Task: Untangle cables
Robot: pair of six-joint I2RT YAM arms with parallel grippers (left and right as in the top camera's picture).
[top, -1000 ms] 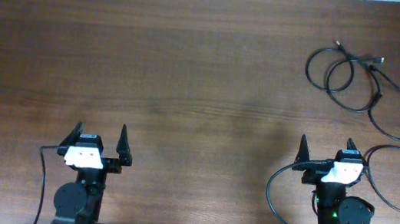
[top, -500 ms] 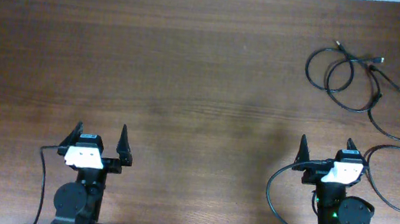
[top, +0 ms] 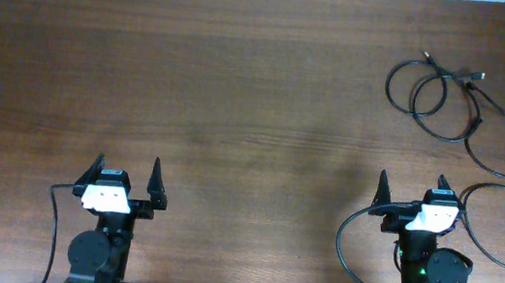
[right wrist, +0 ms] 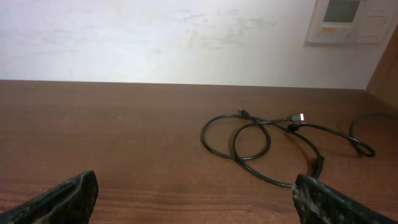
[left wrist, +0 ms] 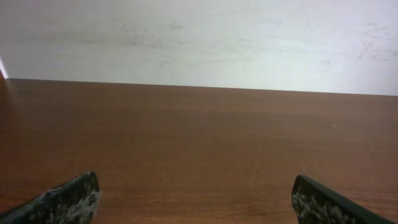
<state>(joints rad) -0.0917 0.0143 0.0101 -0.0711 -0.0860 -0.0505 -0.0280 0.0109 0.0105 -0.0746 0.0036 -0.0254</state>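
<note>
well apart from the left arm, the cables (top: pixel 467 88) lie in loose, overlapping loops at the far right corner of the brown worktop (top: pixel 240 91), small plug ends showing. one more thin black cord curves near the right arm, at the right edge. the left end effector (top: pixel 128 159) and the right end effector (top: pixel 412 177) sit at the near edge, both spread wide and holding nothing, touching no cord.
</note>
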